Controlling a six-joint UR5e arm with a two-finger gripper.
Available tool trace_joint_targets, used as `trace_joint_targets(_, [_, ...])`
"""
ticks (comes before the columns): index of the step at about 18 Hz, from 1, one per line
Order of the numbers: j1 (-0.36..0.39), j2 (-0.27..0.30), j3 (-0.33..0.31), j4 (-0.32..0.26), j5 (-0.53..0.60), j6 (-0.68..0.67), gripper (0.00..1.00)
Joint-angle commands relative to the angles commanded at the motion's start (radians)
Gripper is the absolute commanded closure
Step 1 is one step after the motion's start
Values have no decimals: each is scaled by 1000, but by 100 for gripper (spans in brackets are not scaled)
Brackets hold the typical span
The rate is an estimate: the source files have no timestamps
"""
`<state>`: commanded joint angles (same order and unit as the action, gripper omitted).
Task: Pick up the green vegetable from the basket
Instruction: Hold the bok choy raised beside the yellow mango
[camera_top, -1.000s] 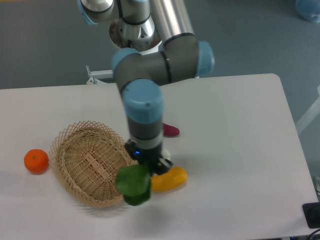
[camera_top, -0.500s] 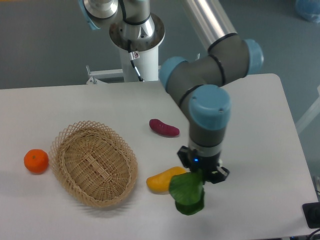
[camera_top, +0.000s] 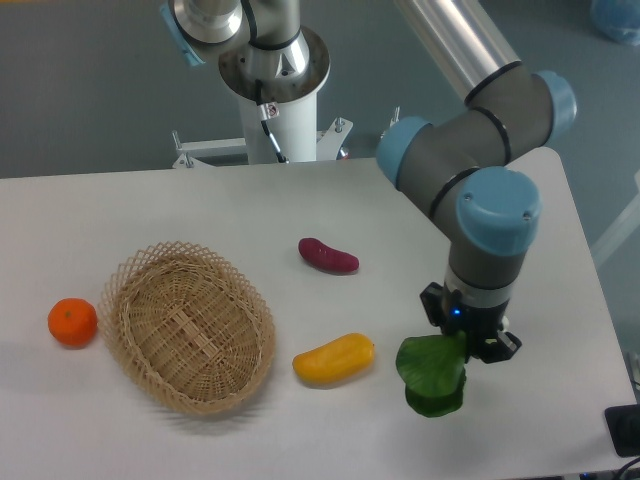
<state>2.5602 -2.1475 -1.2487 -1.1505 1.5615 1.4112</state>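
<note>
Leaves stick out to the front left of our gripper (camera_top: 467, 347), whose fingers pinch the green vegetable (camera_top: 432, 376) at its stem end (the stem itself just shows on the right). We see it well apart from the basket (camera_top: 190, 328), off toward the yellow vegetable (camera_top: 333, 359) and beyond.

Pincer (camera_top: 468, 346) fingertips seemingly behind leaves (camera_top: 432, 372)
</note>
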Motion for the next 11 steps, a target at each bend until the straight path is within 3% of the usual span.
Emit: trace_joint_targets(11, [26,-17,43,-49,6,74,74])
